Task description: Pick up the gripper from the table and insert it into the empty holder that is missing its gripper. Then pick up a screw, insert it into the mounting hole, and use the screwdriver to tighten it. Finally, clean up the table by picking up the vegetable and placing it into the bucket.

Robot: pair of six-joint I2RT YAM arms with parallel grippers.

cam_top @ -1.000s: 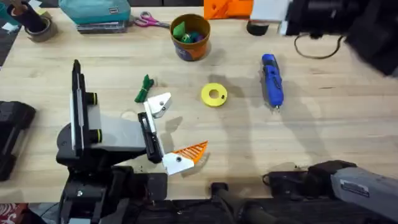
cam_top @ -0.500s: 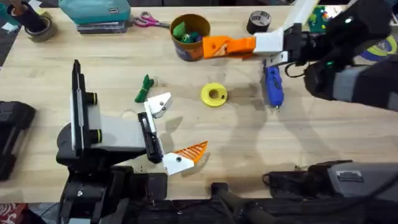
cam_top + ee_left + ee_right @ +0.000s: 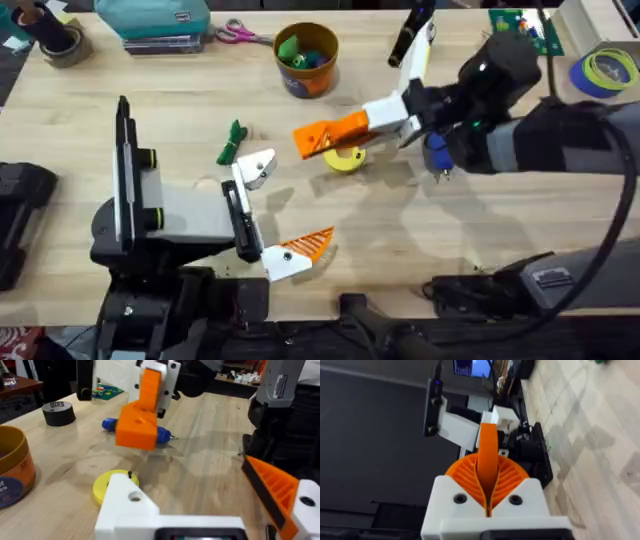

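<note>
R gripper point(image 3: 305, 141), ribbed orange wedges pressed together, swung over yellow disc point(image 3: 347, 160).

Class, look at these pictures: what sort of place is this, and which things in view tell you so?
Most likely a robotics lab or workshop bench. A wooden table carries a blue screwdriver, scissors and rolls of tape, and two robot arms work over it, the right gripper reaching across the middle.

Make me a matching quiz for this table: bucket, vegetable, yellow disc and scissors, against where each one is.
1 bucket
2 vegetable
3 yellow disc
4 scissors

A far edge, by the teal case
B partly under the right gripper
C holds green and blue toys
D by the left arm's bare holder

Pairs: 1-C, 2-D, 3-B, 4-A
</note>
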